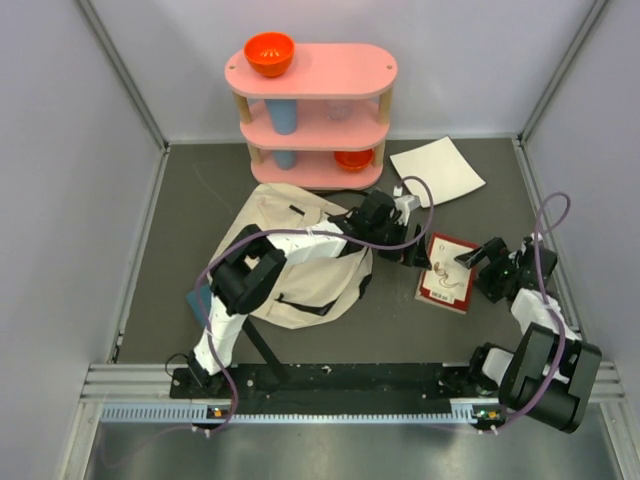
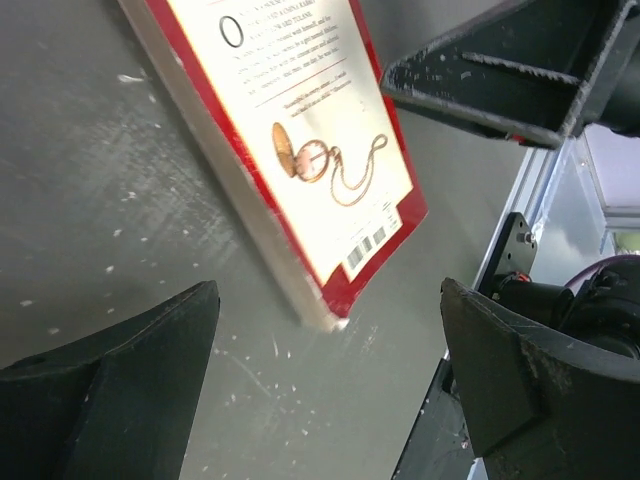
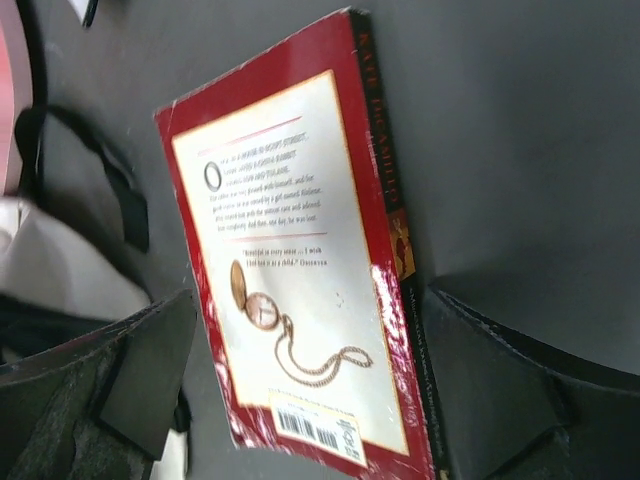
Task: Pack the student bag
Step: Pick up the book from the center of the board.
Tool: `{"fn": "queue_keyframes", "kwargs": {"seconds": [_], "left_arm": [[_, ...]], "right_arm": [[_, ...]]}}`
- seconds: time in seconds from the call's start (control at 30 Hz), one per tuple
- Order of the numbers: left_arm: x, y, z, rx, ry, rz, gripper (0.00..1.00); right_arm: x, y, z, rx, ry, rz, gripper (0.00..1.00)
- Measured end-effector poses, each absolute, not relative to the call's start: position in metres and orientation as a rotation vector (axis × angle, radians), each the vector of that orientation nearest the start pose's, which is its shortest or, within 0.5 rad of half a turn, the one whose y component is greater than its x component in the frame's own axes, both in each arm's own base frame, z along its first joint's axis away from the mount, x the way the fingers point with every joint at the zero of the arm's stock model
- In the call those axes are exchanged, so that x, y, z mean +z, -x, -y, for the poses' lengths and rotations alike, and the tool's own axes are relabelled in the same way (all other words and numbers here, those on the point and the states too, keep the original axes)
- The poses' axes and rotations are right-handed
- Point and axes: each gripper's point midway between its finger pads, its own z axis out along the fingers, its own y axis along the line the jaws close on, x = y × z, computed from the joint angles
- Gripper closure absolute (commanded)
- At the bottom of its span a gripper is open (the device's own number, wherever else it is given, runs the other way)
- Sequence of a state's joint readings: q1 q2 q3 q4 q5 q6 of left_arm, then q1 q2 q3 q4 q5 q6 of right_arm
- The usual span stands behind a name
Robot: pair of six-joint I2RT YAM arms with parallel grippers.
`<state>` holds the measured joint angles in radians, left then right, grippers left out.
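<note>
The student bag (image 1: pixel 300 275) is a cream fabric backpack slumped on the dark mat, with my left arm stretched over it. To its right a red-bordered book (image 1: pixel 447 270) lies flat, back cover up, showing a pocket watch picture (image 3: pixel 265 310). My left gripper (image 1: pixel 415 255) is open at the book's left edge; in the left wrist view the book's corner (image 2: pixel 335 300) sits just beyond the empty gap (image 2: pixel 330 390). On the book's right my right gripper (image 1: pixel 478 262) is open, its fingers (image 3: pixel 520 390) straddling the right edge of the book (image 3: pixel 290 280).
A pink three-tier shelf (image 1: pixel 315 100) stands at the back with an orange bowl (image 1: pixel 269 52) on top, a blue cup (image 1: pixel 283 118) and another orange bowl (image 1: pixel 353 158) below. A flat white sheet (image 1: pixel 437 170) lies back right. Something blue (image 1: pixel 200 300) pokes out left of the bag.
</note>
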<state>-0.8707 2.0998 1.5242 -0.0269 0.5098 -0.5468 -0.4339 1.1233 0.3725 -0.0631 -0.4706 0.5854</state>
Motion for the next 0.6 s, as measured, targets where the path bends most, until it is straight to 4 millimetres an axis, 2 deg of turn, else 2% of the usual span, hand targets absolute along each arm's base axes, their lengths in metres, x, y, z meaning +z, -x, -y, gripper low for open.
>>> {"fn": "queue_keyframes", "kwargs": {"seconds": [0.17, 0.3, 0.37, 0.47, 0.6], "left_arm": [[0.084, -0.263, 0.501, -1.348, -0.692, -2.359, 0.07], [0.06, -0.26, 0.509, -1.371, -0.665, -2.412, 0.08], [0.06, -0.26, 0.513, -1.405, -0.657, -2.408, 0.08], [0.061, -0.262, 0.514, -1.405, -0.643, -2.409, 0.15], [0.057, -0.268, 0.512, -1.397, -0.621, -2.42, 0.33]], "right_arm": [[0.045, -0.256, -0.007, 0.708, -0.91, -2.183, 0.07], [0.046, -0.247, -0.014, 0.735, -0.91, -2.189, 0.07], [0.045, -0.246, -0.015, 0.741, -0.911, -2.193, 0.07], [0.044, -0.246, -0.016, 0.755, -0.913, -2.196, 0.09], [0.043, -0.252, -0.017, 0.776, -0.905, -2.194, 0.15]]}}
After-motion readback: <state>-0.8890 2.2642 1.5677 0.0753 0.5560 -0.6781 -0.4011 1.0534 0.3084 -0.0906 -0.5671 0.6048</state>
